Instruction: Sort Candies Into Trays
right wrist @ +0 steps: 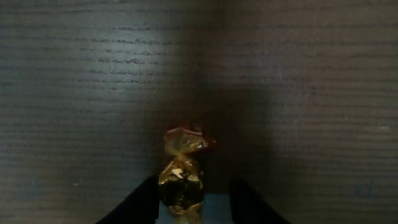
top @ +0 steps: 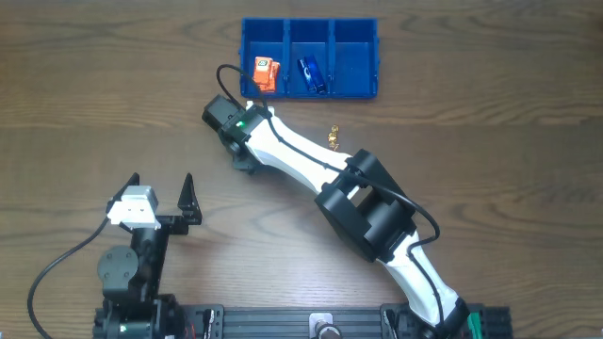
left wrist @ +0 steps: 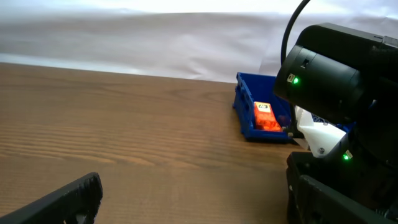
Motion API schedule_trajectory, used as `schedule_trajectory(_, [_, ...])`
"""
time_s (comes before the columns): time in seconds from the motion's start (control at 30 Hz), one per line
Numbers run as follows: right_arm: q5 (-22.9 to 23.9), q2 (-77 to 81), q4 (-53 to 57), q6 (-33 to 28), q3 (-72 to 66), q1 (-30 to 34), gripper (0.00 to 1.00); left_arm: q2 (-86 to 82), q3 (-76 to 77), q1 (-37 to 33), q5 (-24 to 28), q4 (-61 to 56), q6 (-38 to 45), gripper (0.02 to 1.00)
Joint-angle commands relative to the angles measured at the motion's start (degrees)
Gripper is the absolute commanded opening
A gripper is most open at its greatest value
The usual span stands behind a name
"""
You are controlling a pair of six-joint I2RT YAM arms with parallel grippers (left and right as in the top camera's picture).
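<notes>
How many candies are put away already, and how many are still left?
Three look done: two orange candies in the left compartment of the blue tray and a blue candy in the middle one. In hand: a gold candy sits between the right gripper and its open fingers, not squeezed yet. Left: that one plus a second gold candy on the table. The right compartment is empty.

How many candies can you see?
5: two orange candies in the blue tray's left compartment, blue candy in its middle one, gold candy on the table, second gold candy at the right gripper. The right arm may hide more.
</notes>
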State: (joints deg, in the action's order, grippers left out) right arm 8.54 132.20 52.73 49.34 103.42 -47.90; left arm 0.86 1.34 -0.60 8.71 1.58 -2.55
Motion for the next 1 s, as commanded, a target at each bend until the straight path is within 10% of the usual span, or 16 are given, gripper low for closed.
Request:
schedule_trajectory(0.03, [0.4,-0.3,-0.4,0.1,-0.7,0.5,0.31,-0.4,-1.1,-0.1,1.4,2.0,0.4,0.998])
schedule_trajectory(0.53, [0.4,-7.6,-1.2,-7.7,0.4,3.1,0.073,-0.4,-1.1,-0.1,1.4,2.0,0.4,0.998])
schedule_trajectory(1.0, [12.9,-20.7,-7.5,-24.2,-0.3,21.8,0.086,-0.4,-1.1,-0.1,1.4,2.0,0.4,0.998])
